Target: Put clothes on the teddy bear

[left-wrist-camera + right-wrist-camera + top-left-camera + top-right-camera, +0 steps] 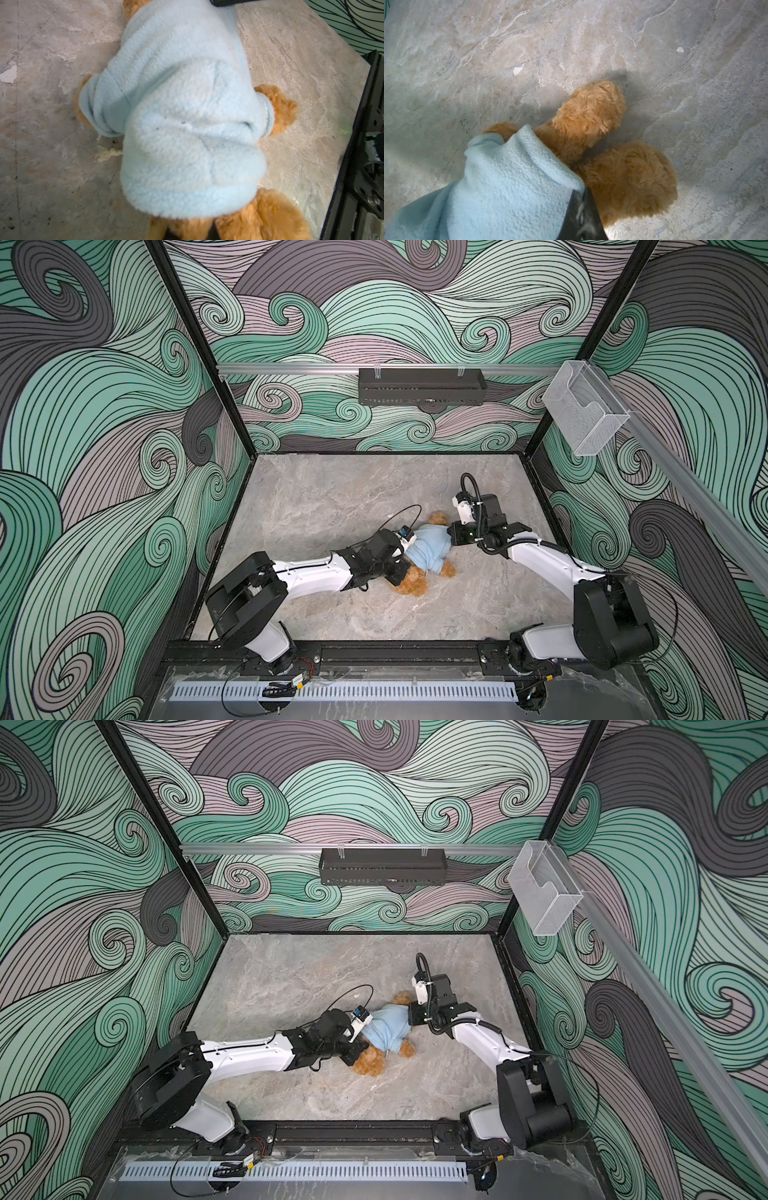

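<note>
- Blue fleece, pale in tone: the shirt (428, 549) covered the torso of the teddy bear (409, 587), which lay flat on the grey marbled worktop (332, 497) near its middle, as seen in both top views.
- Golden-brown fur showed at both ends of the bear. There was a large mass at the end toward the left arm and a smaller patch at the end toward the right arm.
- In the left wrist view a paw (280, 108) stuck out past one cuff of the shirt (182, 104), and fur showed at the opposite cuff.
- The left fingers (170, 234) were at the bear's larger furry end and were clenched on its fur. Brown pile showed between the two dark tips.
- The right fingers (581, 216) were at the bear's opposite end, pressed together at the edge of the shirt (508, 187). It could not be told whether cloth was caught between them.
- Two furry limbs (591, 116) stuck out from under that shirt edge and rested on the worktop just beside the right fingers.
- A frayed white cord end (108, 155) lay on the worktop, touching or just beside the shirt.
- Small white chips (517, 70) marked the worktop surface near the bear's limbs.
</note>
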{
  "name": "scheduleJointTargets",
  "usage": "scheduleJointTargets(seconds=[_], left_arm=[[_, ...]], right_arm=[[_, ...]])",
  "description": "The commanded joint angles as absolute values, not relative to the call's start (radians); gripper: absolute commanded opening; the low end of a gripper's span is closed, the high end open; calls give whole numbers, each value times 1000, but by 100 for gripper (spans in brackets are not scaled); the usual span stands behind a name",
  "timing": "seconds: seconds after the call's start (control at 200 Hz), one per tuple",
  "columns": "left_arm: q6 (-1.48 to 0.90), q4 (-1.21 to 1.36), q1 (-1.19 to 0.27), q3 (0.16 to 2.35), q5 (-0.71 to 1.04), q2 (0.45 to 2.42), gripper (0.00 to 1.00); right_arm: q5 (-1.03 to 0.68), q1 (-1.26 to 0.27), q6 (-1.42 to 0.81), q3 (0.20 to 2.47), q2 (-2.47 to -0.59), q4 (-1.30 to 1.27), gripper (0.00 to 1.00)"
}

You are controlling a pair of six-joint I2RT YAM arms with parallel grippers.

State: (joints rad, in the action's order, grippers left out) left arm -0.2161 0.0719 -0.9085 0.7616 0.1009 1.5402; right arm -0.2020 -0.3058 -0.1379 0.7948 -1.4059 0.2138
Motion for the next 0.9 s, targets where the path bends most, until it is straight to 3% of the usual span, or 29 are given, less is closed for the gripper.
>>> scheduleJointTargets(seconds=[0.0,0.505,0.68,0.78,0.895], left_arm=[[-188,-59,-905,724,91,1514,0],[-257,65,-829,591,97,1363,0],[-231,45,-822,606,135,1358,0],[-215,6,-822,634,153,1356,0],[-214,-49,-807,673,192,1337,0]], right_arm=[[-81,-270,-123,827,-1427,203,0],[-139,-247,-124,883,-1543,345,2],[-133,-247,-98,906,-1534,378,18],[-181,-247,-101,869,-1420,285,31],[-255,-254,-88,797,-1255,140,39]])
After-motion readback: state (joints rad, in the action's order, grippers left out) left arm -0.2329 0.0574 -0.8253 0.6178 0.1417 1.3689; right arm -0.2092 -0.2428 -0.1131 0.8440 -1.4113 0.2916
